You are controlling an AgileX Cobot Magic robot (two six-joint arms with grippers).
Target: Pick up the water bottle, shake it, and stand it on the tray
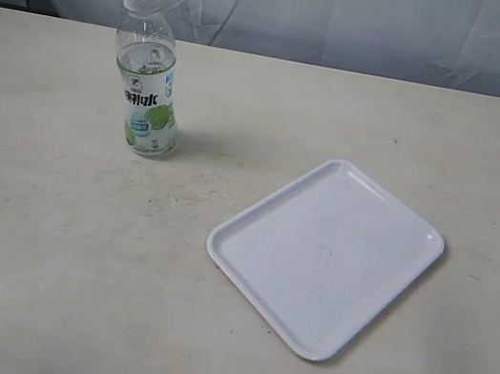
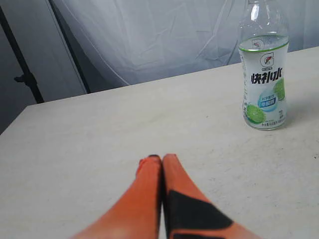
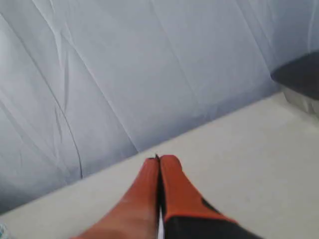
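The water bottle [image 1: 146, 82] stands upright on the table at the back left, clear with a white cap and a lime-printed label. In the left wrist view the water bottle [image 2: 263, 74] stands well beyond and to one side of my left gripper [image 2: 161, 159], whose orange fingers are pressed together with nothing between them. The white tray [image 1: 325, 256] lies flat and bare at the centre right of the table, turned at an angle. My right gripper [image 3: 160, 160] is shut and empty above bare tabletop; a sliver of the bottle shows at the lower left edge of its view. No gripper appears in the exterior view.
A pale wrinkled curtain [image 1: 357, 17] hangs behind the table's far edge. A black stand [image 2: 25, 74] is off the table's side in the left wrist view. A dark rounded object [image 3: 299, 79] sits at the table's end in the right wrist view.
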